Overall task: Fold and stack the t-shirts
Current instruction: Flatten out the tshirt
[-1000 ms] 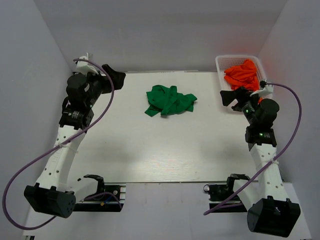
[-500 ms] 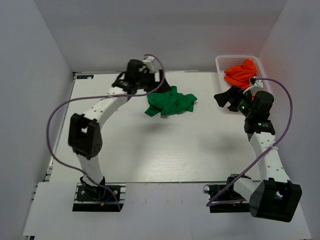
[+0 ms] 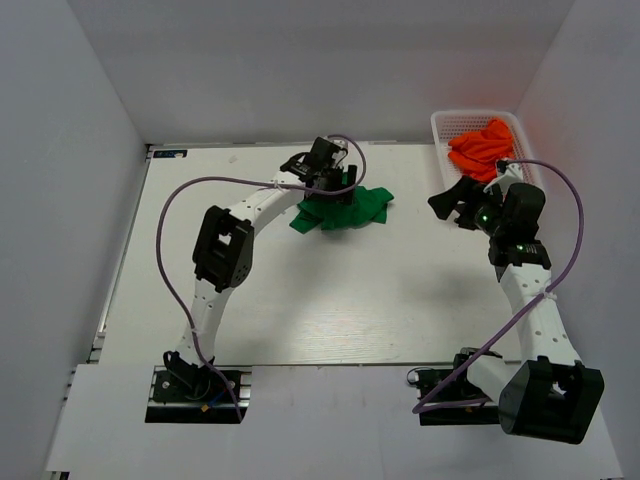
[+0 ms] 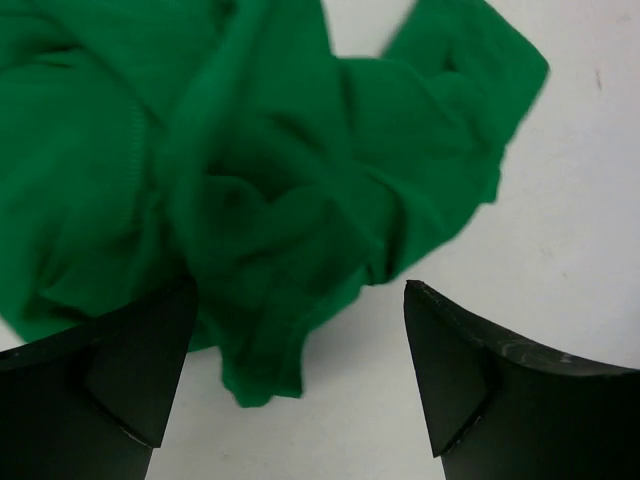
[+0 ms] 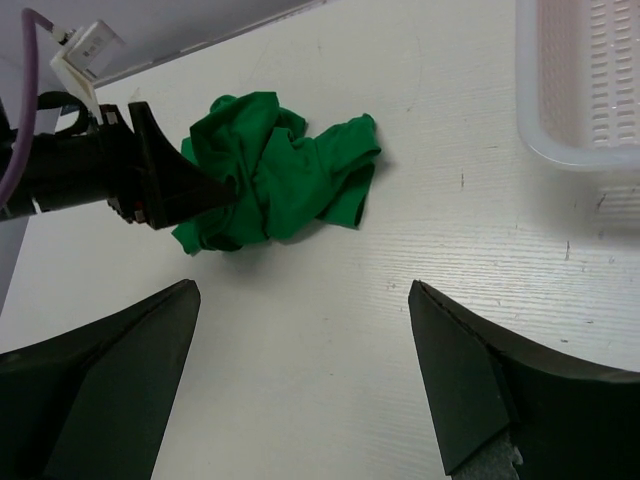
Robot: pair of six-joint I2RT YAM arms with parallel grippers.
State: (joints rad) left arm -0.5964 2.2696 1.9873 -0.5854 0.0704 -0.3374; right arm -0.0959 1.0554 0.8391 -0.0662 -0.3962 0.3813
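Observation:
A crumpled kelly green t-shirt (image 3: 350, 208) lies at the back middle of the table; it also shows in the left wrist view (image 4: 260, 160) and the right wrist view (image 5: 280, 165). My left gripper (image 3: 338, 190) hangs open over the shirt's left part, its black fingers (image 4: 130, 370) wide apart with cloth between and nothing held. Bright orange t-shirts (image 3: 482, 146) are heaped in a white mesh basket (image 3: 445, 125) at the back right. My right gripper (image 3: 452, 198) is open and empty over bare table, left of the basket and right of the green shirt.
The basket's white rim shows in the right wrist view (image 5: 560, 150). Grey walls close in the table on three sides. Purple cables loop off both arms. The left arm (image 3: 225, 250) reaches diagonally across the table's left half.
My left arm has swung from the far left corner across to the green shirt and come down over it. My right gripper shifted slightly toward the centre.

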